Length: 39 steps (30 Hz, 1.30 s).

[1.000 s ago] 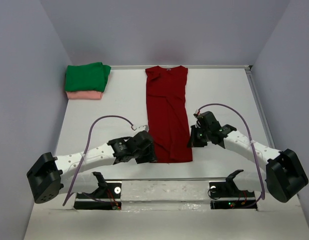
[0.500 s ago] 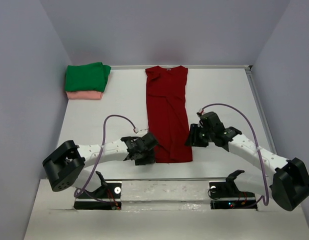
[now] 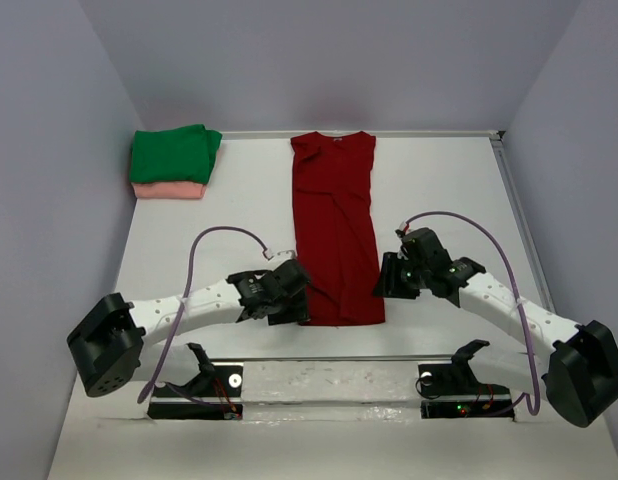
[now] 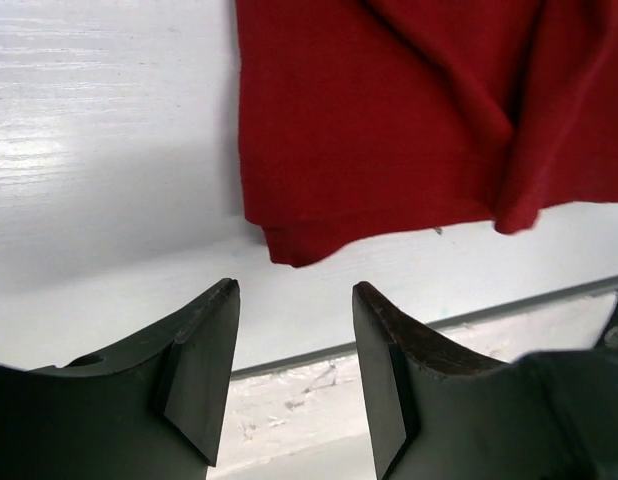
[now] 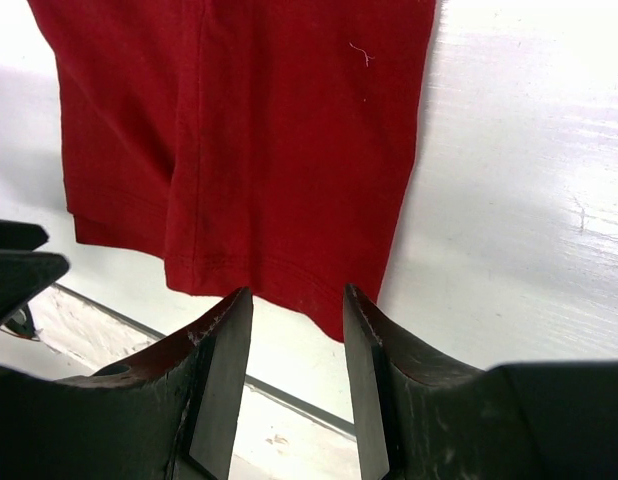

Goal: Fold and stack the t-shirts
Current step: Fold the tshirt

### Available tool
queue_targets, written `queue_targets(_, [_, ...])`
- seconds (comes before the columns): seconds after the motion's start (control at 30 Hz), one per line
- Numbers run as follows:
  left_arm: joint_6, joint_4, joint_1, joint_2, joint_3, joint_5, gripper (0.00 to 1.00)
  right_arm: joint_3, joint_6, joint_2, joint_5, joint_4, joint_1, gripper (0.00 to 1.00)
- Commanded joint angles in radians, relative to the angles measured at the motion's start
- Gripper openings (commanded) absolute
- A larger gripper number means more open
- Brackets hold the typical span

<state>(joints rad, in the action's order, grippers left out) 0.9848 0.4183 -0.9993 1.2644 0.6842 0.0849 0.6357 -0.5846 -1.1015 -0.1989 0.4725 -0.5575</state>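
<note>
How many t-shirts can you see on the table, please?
3. The dark red t-shirt lies as a long strip in the middle; the green t-shirt sits folded on the pink t-shirt in the far left corner. More could be hidden under that stack.
</note>
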Motion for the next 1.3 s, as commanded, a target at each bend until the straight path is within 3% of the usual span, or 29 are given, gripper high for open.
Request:
queue_targets(0.0, [-0.005,0.031,0.004,-0.091,0.012,-0.007,0.59,0.028,0.003,-0.011,0.016,0.0,-0.007,0.47])
queue_targets(0.13, [-0.006,-0.036,0.005,-0.137,-0.035,-0.034,0.61,0.03,0.002,-0.003,0.013,-0.002,-0.007,0.47])
queue_targets(0.47, [-0.049,-0.185,0.033,0.015,-0.061,-0.148,0.62,0.032,-0.012,0.069,0.018,0.04,-0.007,0.47])
queue_targets(0.83, [-0.113,-0.177,0.162,0.035,-0.089,-0.155,0.61,0.018,-0.024,0.126,0.024,0.078,-0.007,0.47])
queue_targets(1.27, [-0.133,-0.245,0.174,0.099,-0.103,-0.223,0.54,0.042,-0.044,0.14,0.059,0.115,-0.007,0.47])
